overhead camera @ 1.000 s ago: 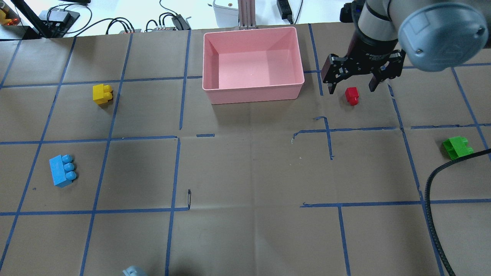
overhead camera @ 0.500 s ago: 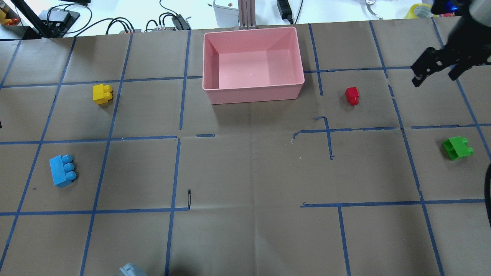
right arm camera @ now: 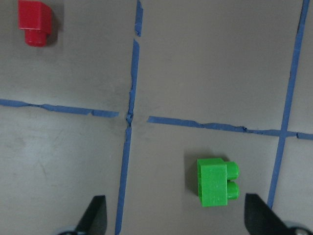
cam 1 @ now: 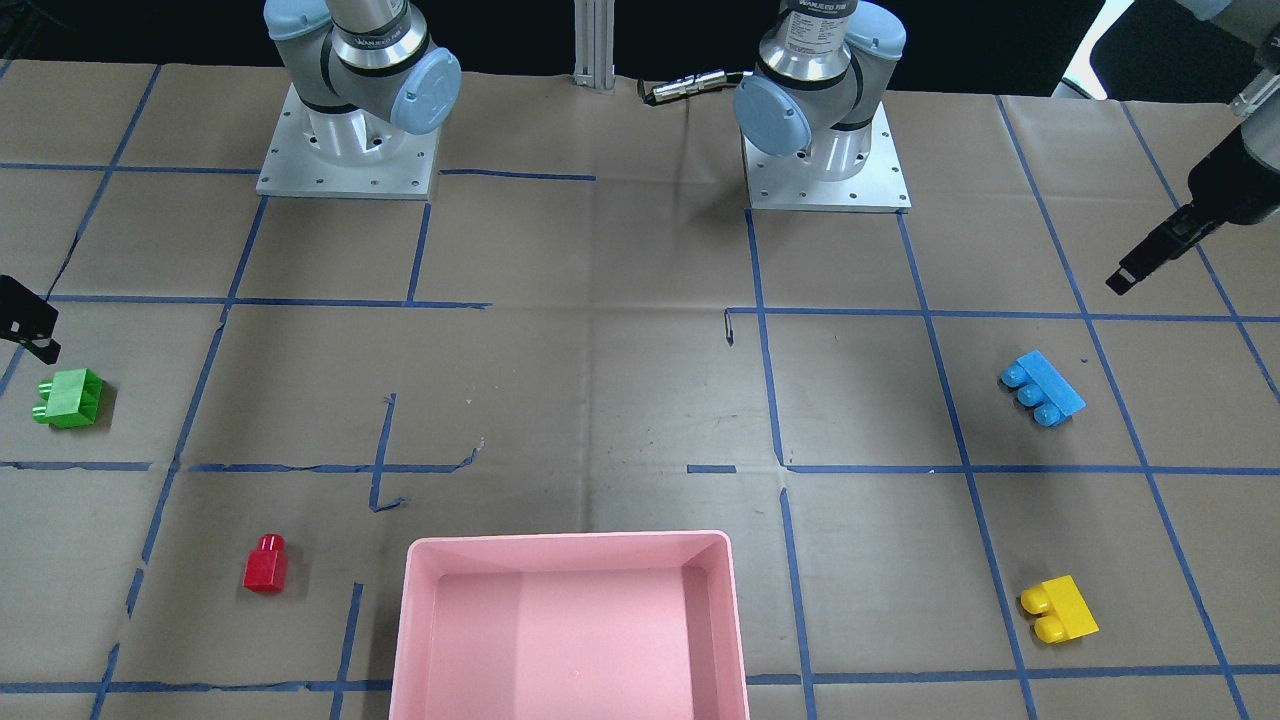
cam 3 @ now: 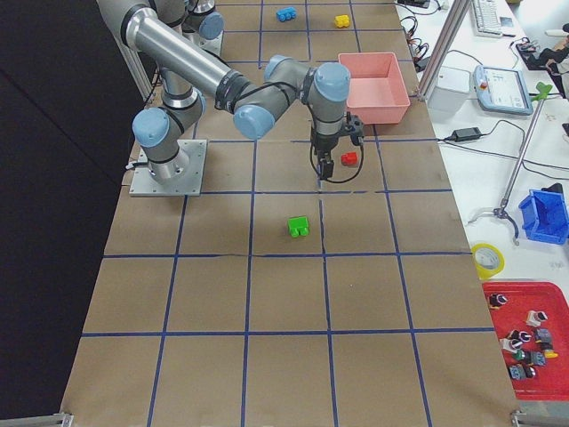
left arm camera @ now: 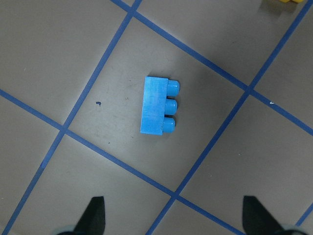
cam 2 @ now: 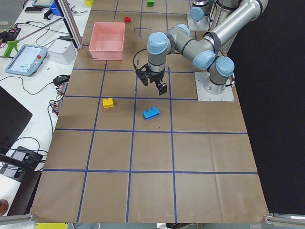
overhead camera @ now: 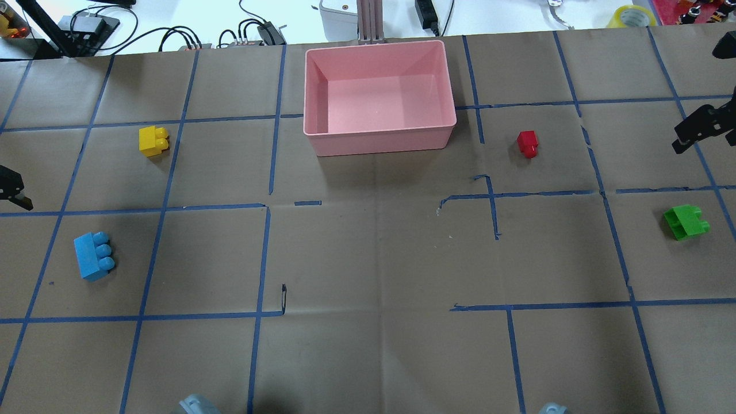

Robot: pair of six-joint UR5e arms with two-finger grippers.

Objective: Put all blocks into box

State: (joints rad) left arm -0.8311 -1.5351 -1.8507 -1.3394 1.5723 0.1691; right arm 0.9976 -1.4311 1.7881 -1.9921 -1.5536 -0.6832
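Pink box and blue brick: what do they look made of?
The pink box looks like moulded plastic, smooth and semi-gloss: rounded corners, even colour, soft sheen on the walls. The blue brick is probably hard plastic, satin: uniform colour, small highlights on its studs.

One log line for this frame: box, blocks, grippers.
box empty | on table: blue, yellow, red, green | left gripper open, near blue | right gripper open, near green

The box (cam 1: 565,539) is cut off by the front-facing view's bottom edge.
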